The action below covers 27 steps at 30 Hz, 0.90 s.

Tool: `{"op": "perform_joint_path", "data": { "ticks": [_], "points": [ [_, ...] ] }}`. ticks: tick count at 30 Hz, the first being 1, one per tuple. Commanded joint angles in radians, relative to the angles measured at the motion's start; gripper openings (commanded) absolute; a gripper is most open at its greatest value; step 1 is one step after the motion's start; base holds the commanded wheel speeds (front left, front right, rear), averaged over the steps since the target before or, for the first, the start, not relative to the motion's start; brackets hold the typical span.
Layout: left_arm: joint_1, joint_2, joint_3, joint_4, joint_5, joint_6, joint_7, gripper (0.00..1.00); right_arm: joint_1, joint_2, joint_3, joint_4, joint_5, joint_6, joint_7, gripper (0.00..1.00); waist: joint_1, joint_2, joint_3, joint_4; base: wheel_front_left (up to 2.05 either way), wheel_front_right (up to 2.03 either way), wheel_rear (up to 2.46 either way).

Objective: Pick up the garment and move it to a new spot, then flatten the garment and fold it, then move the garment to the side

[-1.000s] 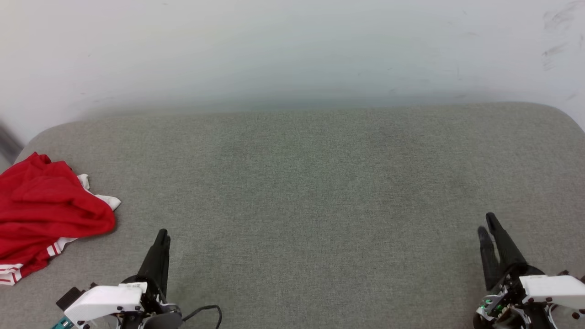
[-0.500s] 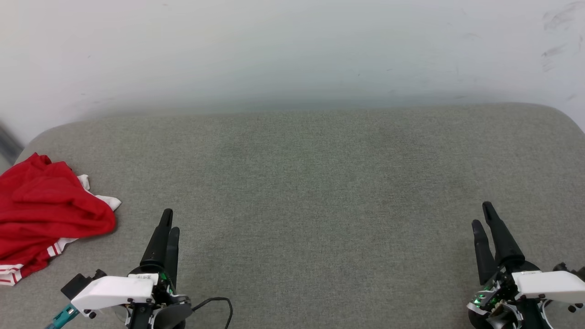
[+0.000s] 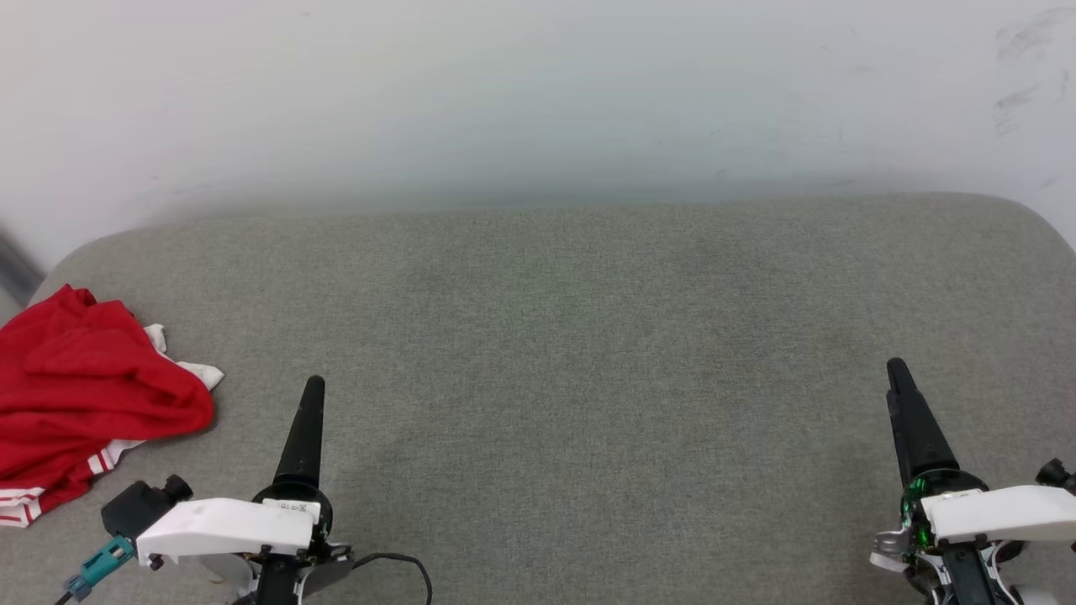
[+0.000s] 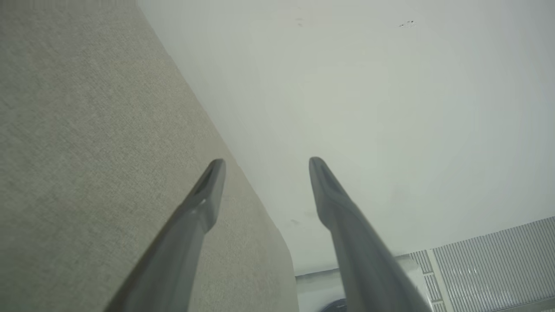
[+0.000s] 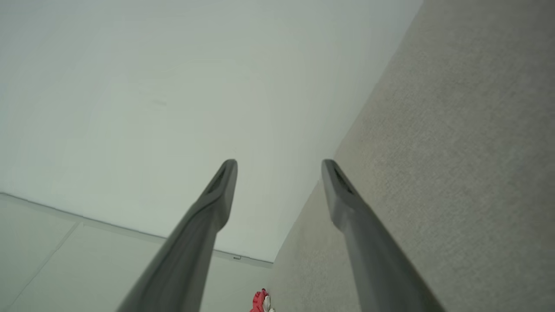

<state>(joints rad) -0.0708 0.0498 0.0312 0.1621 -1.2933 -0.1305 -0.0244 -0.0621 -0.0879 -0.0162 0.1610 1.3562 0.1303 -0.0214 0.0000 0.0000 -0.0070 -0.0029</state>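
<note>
the shirt (image 3: pixel 92 395) lies in a crumpled heap at the left edge of the tabletop (image 3: pixel 588 336), partly cut off by the head view's left border. it is mostly red, with a bit of white cloth sticking out on its right side and red-and-white striped trim at its near end. nothing touches it. in the right wrist view it shows as a small red and white scrap (image 5: pixel 260 300) at the far end of the tabletop.

the left fingers (image 3: pixel 312 395) sit at the lower left of the head view, near the shirt's right side but apart from it, and point toward the wall (image 3: pixel 538 101). seen from the head they line up one behind the other and read as a single dark spike. the left wrist view shows them spread wide with nothing between them, one over the grey cloth, the other against the wall. a ribbed panel (image 4: pixel 490 260) fills that view's lower right corner.

the right fingers (image 3: pixel 898 376) are at the lower right, well apart from the shirt, also pointing at the wall. their wrist view shows them wide apart and empty, with a pale side wall at lower left.

a black cable (image 3: pixel 412 565) loops beside the left wrist, and a teal plug (image 3: pixel 94 565) hangs at its other side.
</note>
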Motion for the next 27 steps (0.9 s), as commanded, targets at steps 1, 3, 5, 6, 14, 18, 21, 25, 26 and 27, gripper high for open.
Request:
{"op": "perform_joint_path", "data": {
  "ticks": [1, 3, 5, 6, 14, 18, 21, 25, 26, 27],
  "points": [
    [-0.010, 0.002, -0.001, -0.026, 0.051, 0.000, -0.012, 1.00, -0.028, -0.012, 0.002, -0.015, -0.059, 0.000, -0.011, 1.00, 0.0000, 0.0000, -0.001, -0.001, 0.00, 0.00, 0.00],
    [-0.010, 0.002, 0.001, -0.033, 0.104, 0.000, -0.020, 1.00, -0.035, -0.014, 0.001, -0.013, -0.125, 0.000, -0.016, 1.00, 0.0000, 0.0000, -0.001, -0.001, 0.00, 0.00, 0.00],
    [-0.011, 0.001, 0.006, -0.046, 0.158, 0.000, -0.027, 1.00, -0.041, -0.019, 0.000, -0.013, -0.203, 0.000, -0.018, 1.00, 0.0000, 0.0000, -0.002, -0.001, 0.00, 0.00, 0.00],
    [-0.011, 0.001, 0.008, -0.050, 0.181, 0.000, -0.030, 1.00, -0.044, -0.017, 0.001, -0.014, -0.235, 0.000, -0.019, 1.00, 0.0000, 0.0000, -0.002, -0.002, 0.00, 0.00, 0.00],
    [-0.007, 0.002, 0.006, -0.074, 0.378, 0.000, -0.058, 1.00, -0.055, -0.011, 0.008, -0.033, -0.468, 0.000, -0.017, 1.00, 0.0000, 0.0000, -0.002, -0.001, 0.00, 0.00, 0.00],
    [-0.003, 0.014, -0.004, -0.076, 0.479, 0.000, -0.071, 1.00, -0.056, -0.016, 0.010, -0.037, -0.567, 0.000, -0.011, 1.00, 0.0000, 0.0000, -0.003, 0.000, 0.00, 0.00, 0.00],
    [-0.002, 0.018, -0.008, -0.076, 0.527, 0.000, -0.077, 1.00, -0.055, -0.016, 0.011, -0.040, -0.612, 0.000, -0.011, 1.00, 0.0000, 0.0000, -0.004, 0.000, 0.00, 0.00, 0.00],
    [0.000, 0.032, -0.022, -0.074, 0.627, 0.006, -0.089, 1.00, -0.056, -0.017, 0.015, -0.045, -0.688, 0.000, -0.014, 1.00, 0.0000, 0.0000, -0.006, 0.000, 0.00, 0.00, 0.00],
    [0.001, 0.033, -0.024, -0.074, 0.647, 0.011, -0.091, 1.00, -0.055, -0.017, 0.016, -0.047, -0.702, 0.000, -0.017, 1.00, 0.0000, 0.0000, -0.007, 0.000, 0.00, 0.00, 0.00],
    [0.001, 0.035, -0.026, -0.075, 0.666, 0.016, -0.095, 1.00, -0.055, -0.018, 0.016, -0.046, -0.718, 0.000, -0.015, 1.00, 0.0000, 0.0000, -0.008, -0.001, 0.00, 0.00, 0.00]
  ]
}}
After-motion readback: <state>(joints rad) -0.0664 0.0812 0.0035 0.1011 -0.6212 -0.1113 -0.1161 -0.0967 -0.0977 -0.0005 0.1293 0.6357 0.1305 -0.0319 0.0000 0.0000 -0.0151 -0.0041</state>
